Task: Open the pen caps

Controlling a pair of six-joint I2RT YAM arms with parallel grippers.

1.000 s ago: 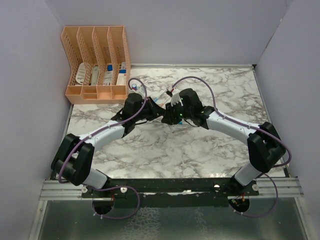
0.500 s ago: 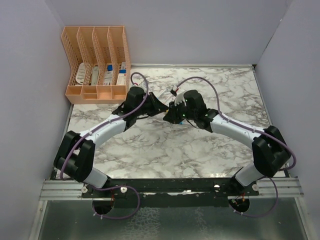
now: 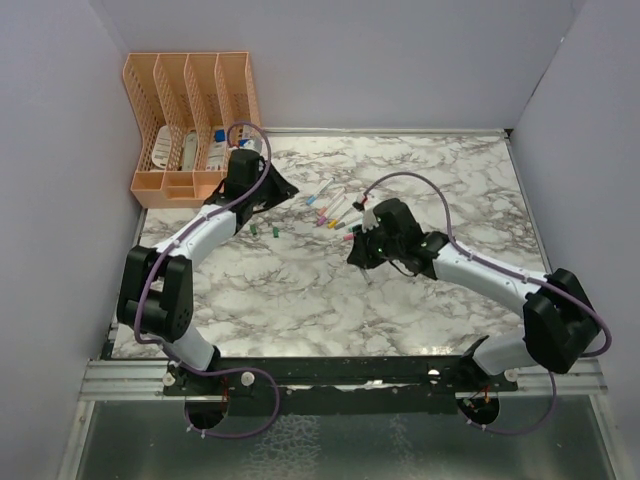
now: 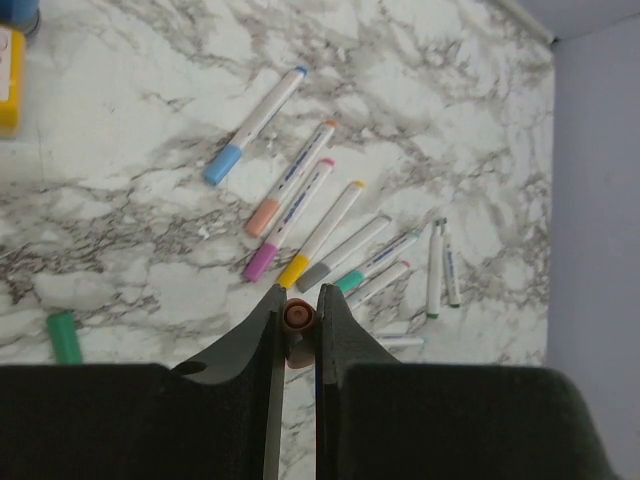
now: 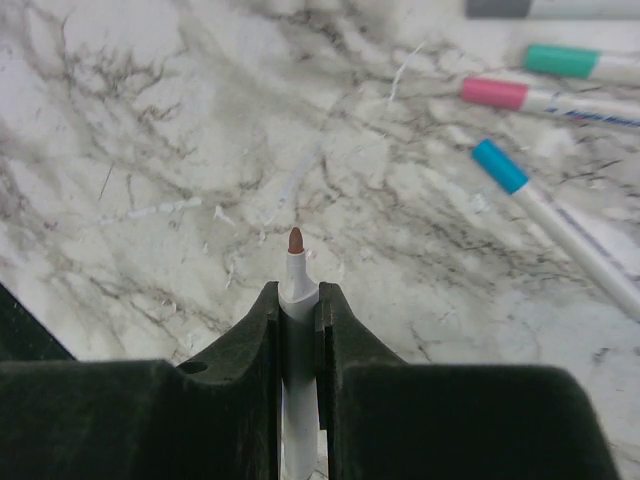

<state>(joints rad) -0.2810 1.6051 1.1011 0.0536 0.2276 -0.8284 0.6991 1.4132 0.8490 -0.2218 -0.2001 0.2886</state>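
Observation:
My left gripper [image 3: 268,190] is shut on a small brown pen cap [image 4: 297,316], held above the table near the back left. My right gripper [image 3: 360,250] is shut on a white pen barrel [image 5: 298,285] whose bare brown tip [image 5: 296,240] points forward, uncapped. The two grippers are well apart. Several capped pens [image 3: 335,210] lie between them, with blue [image 4: 222,165], orange [image 4: 262,217], pink [image 4: 260,263], yellow [image 4: 293,270] and teal [image 4: 350,281] caps on. A loose green cap [image 4: 64,337] lies on the marble, and small loose caps [image 3: 265,231] lie near the left gripper.
An orange desk organizer [image 3: 195,130] stands at the back left, close behind the left gripper. A blue-and-yellow bottle [image 4: 10,60] is at its foot. Grey walls close in the marble table [image 3: 300,300] on three sides. More capped pens [image 5: 560,60] lie left of the right gripper.
The grippers were together over the pens; they have pulled apart. The left moved back-left with the brown cap, the right moved toward the near right with the uncapped barrel, uncovering the pens.

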